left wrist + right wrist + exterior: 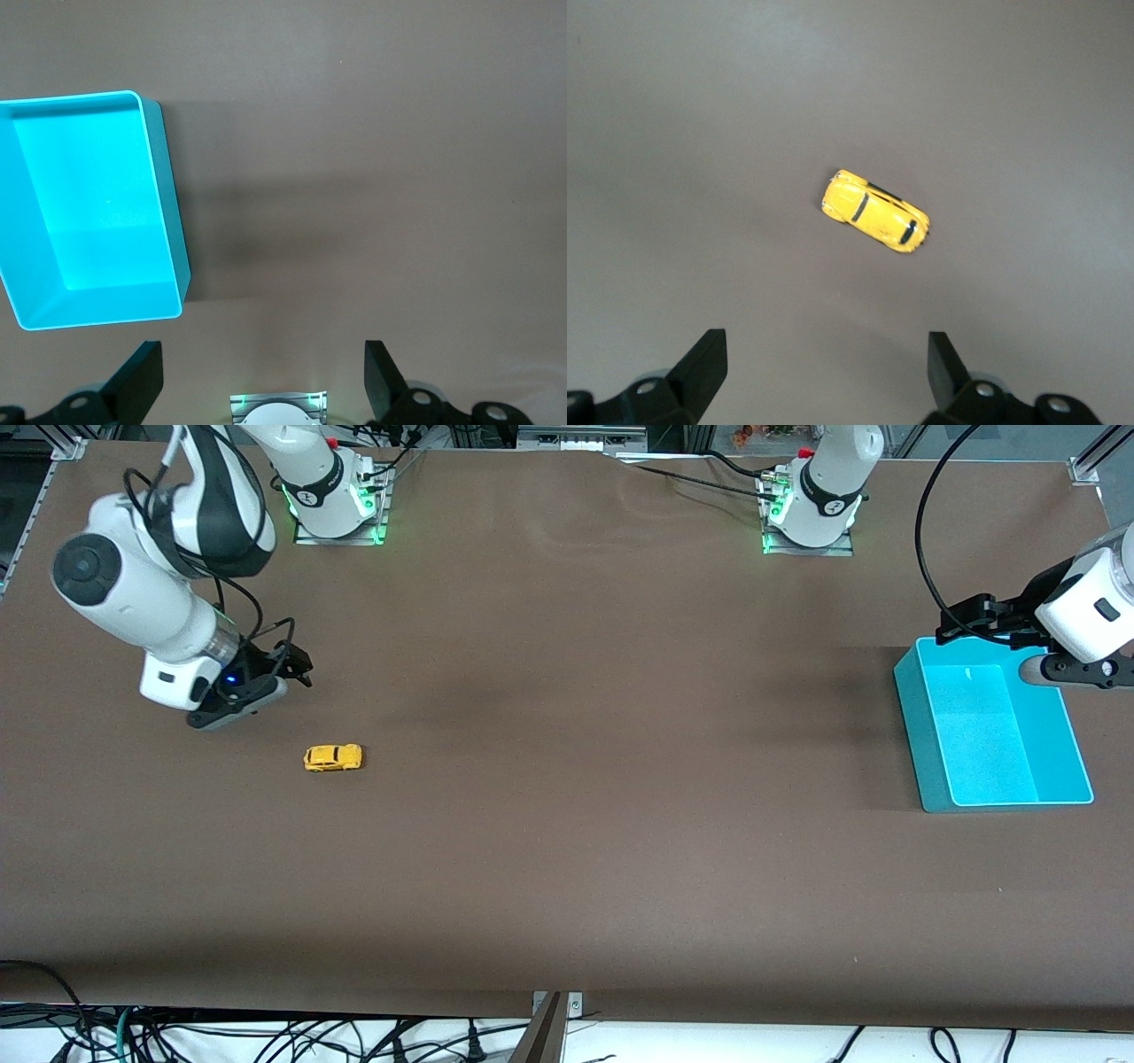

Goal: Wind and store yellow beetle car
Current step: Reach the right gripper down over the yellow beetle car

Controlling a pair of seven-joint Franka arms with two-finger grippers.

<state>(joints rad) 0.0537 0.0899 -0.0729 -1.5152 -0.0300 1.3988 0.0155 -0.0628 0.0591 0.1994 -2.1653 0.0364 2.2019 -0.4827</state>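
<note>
1. The yellow beetle car (333, 757) is seen on its wheels on the bare tabletop (567, 824), toward the right arm's end and well apart from the cyan bin (926, 717) at the left arm's end.
2. The right claw (282, 673) is held over the tabletop close to the car, fingers spread, nothing pinched. In the right wrist view the car (875, 211) lies skewed to the finger line; a corner grip could be expected unless the wrist is turned.
3. Risk: the car is tiny and free-rolling; it may be nudged away during closing.
4. Risk: a weak pinch may be lost during winding or the long carry to the bin.
5. The left claw (1028, 651) waits over the bin's edge, fingers spread; crowding at the drop is possible.
</note>
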